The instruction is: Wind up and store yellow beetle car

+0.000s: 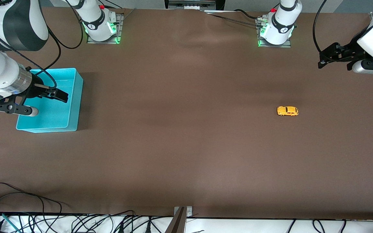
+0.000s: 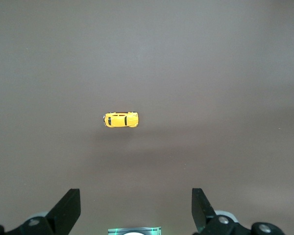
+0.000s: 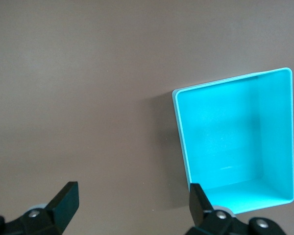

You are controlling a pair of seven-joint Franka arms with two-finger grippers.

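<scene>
From the front, the yellow beetle car sits alone toward the left arm's end of the table – light, hard, likely slick, best pinched across its flanks; the left gripper gapes above it, while the right gripper waits spread over the turquoise bin.

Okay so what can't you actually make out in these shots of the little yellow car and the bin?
- Yellow beetle car: too small in the front and left wrist views to show any wind-up part.
- Turquoise bin: the right gripper covers part of its floor in the front view, though the right wrist view shows it empty.
- Left gripper: its arm is cut off by the front view's edge.
</scene>
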